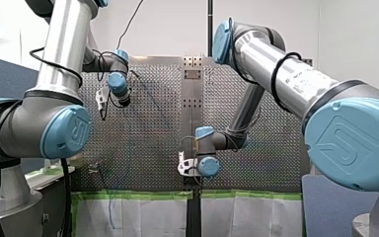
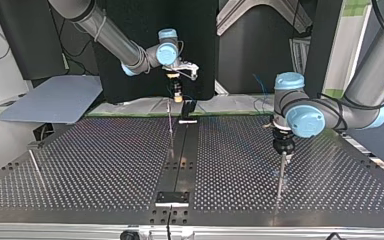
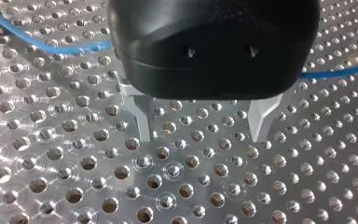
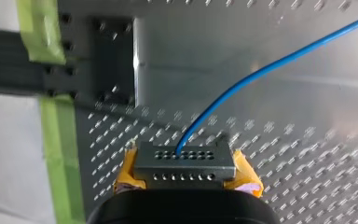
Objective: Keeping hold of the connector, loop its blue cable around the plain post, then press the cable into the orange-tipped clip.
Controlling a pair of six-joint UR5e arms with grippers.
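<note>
Perforated worktop (image 4: 284, 154), green tape (image 4: 60, 154) along its edge. Clamped between the yellow pads (image 4: 247, 175) of my right hand (image 4: 186, 179) near that edge, the connector (image 4: 185, 158), blue cable (image 4: 261, 70) arcing away over the metal. Spread wide and empty above the holes, my left hand (image 3: 201, 123), metal fingers (image 3: 142, 116) well apart.

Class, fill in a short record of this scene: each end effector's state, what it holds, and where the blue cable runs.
Right end effector: shut on the connector, yellow pads at its sides
Left end effector: open, empty, over the perforated table
Blue cable: leaves the connector, arcs away over the table
</note>
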